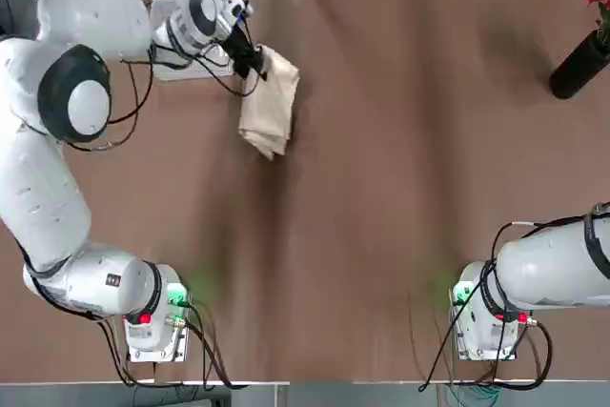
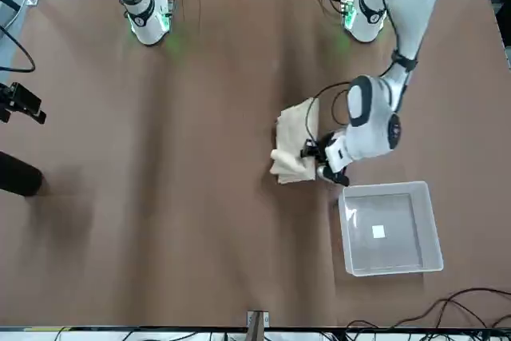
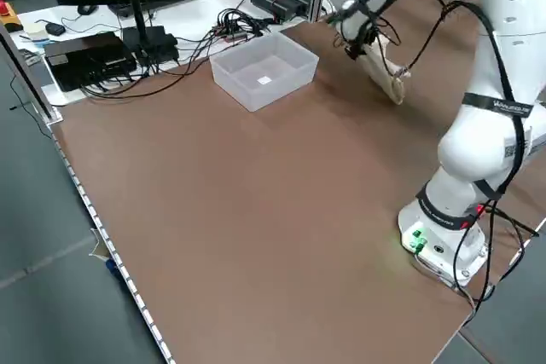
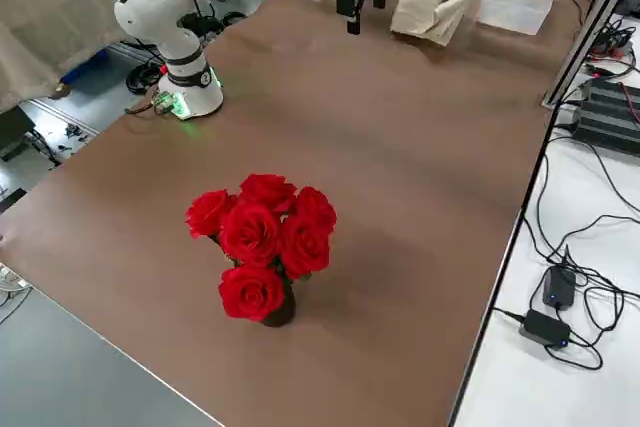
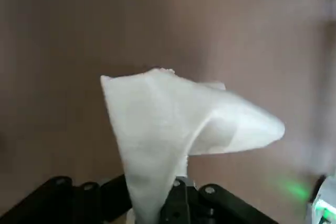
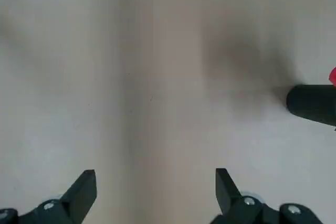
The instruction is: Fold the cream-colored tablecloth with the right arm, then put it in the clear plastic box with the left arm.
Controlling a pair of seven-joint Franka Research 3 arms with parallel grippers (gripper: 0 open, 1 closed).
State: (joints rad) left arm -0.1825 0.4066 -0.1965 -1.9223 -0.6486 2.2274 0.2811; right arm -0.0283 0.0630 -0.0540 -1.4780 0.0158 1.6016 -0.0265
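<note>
My left end effector (image 1: 255,62) is clamped on one edge of the cream-colored tablecloth (image 1: 270,102), which hangs near the tabletop's far edge, just beside the clear plastic box (image 2: 389,227). The dangling folds could open or catch the box rim. My right end effector (image 6: 156,192) waits with fingers apart.

Even, diffuse light falls from overhead on the brown counter (image 1: 381,188), leaving only faint, soft shadows, such as the smudge past the right arm's fingers (image 6: 85,187). Green lamps at the arm bases tint the counter nearby. The cloth (image 5: 168,129) pinched in the left fingers looks washed out and slightly blurred.
</note>
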